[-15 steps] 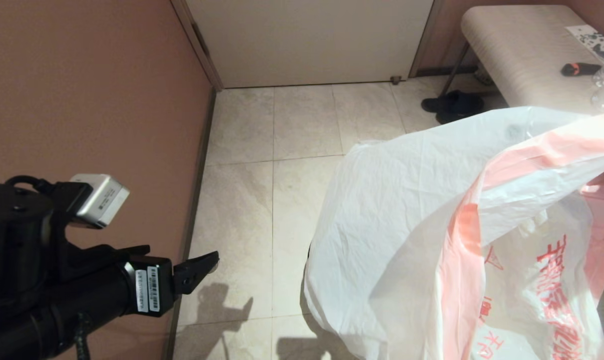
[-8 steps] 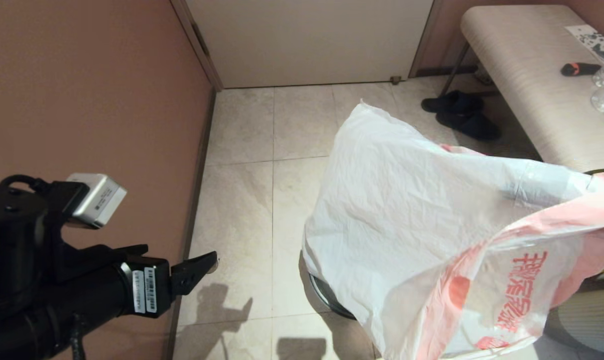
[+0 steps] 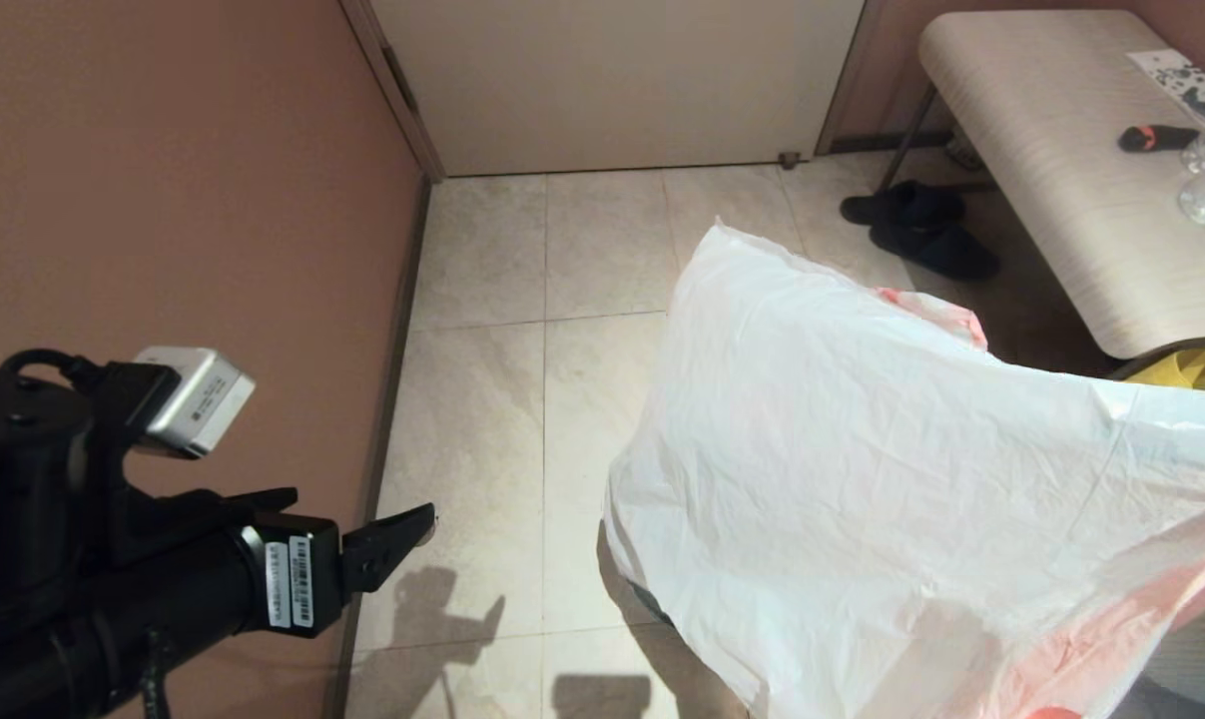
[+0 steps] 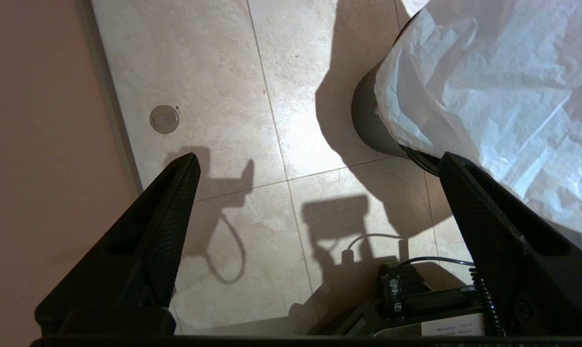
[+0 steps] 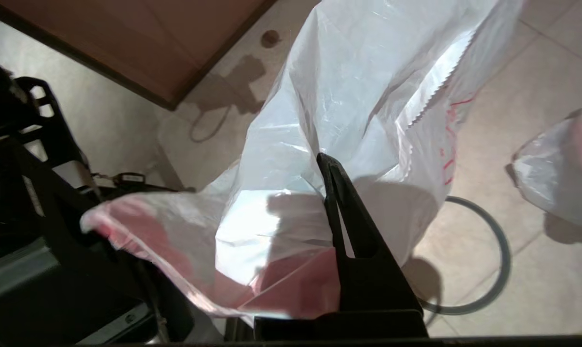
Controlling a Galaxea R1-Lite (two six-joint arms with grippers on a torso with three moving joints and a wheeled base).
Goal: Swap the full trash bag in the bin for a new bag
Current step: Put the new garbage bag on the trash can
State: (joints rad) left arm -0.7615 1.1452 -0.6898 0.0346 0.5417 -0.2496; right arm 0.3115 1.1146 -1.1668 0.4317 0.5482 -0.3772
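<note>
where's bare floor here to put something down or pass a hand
Bare tile runs between the left wall and the new bag, up to the door. The left hand hangs open over it. Right of that it is crowded: the bag drapes over the bin, with the slippers and bench beyond.

Two bags (image 5: 348, 111), one bin (image 4: 370, 123), one grey ring (image 5: 493, 260), two pincers (image 4: 315, 168), perhaps two shoes (image 3: 916, 225).

Head camera looks down at the floor; both wrist cameras closely share the new bag (image 3: 862, 479).
</note>
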